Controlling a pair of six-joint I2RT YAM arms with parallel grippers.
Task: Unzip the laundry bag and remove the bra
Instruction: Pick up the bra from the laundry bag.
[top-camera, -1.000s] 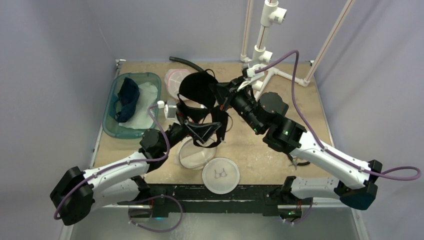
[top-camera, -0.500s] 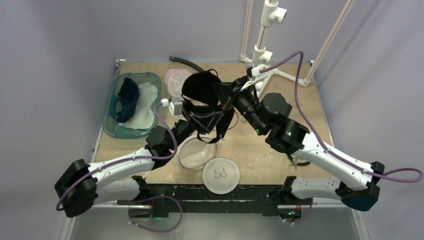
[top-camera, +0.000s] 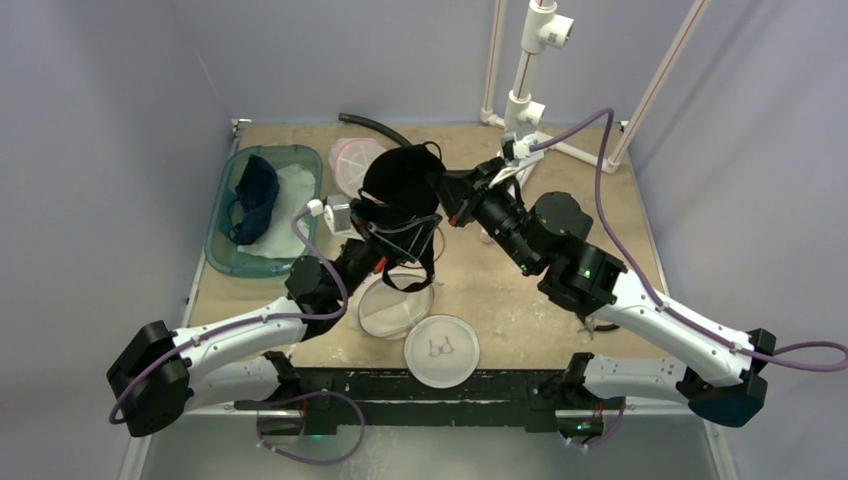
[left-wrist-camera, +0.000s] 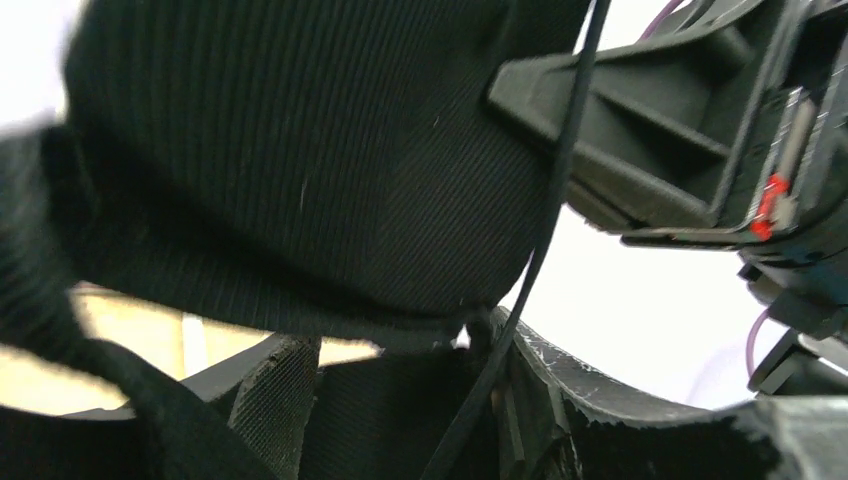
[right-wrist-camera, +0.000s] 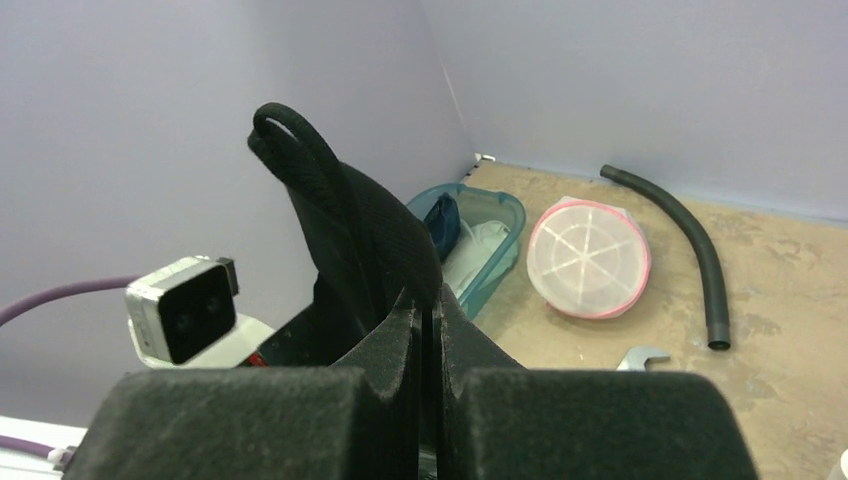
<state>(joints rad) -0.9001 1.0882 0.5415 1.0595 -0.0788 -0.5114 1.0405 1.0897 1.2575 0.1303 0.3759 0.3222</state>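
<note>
Pinched together at the right gripper (right-wrist-camera: 430, 312) on a fold of the black bra (right-wrist-camera: 355, 215), held up clear of the table (top-camera: 490, 300). Just left of it, pressed against the same cup, the left gripper (top-camera: 383, 222); half open and closing. Hanging below both, loose straps (top-camera: 430, 255), above the opened laundry bag (top-camera: 392, 310). Farther left, a teal bin (top-camera: 222, 262). Open tabletop to the right, out to the white pipe frame (top-camera: 530, 90).
</note>
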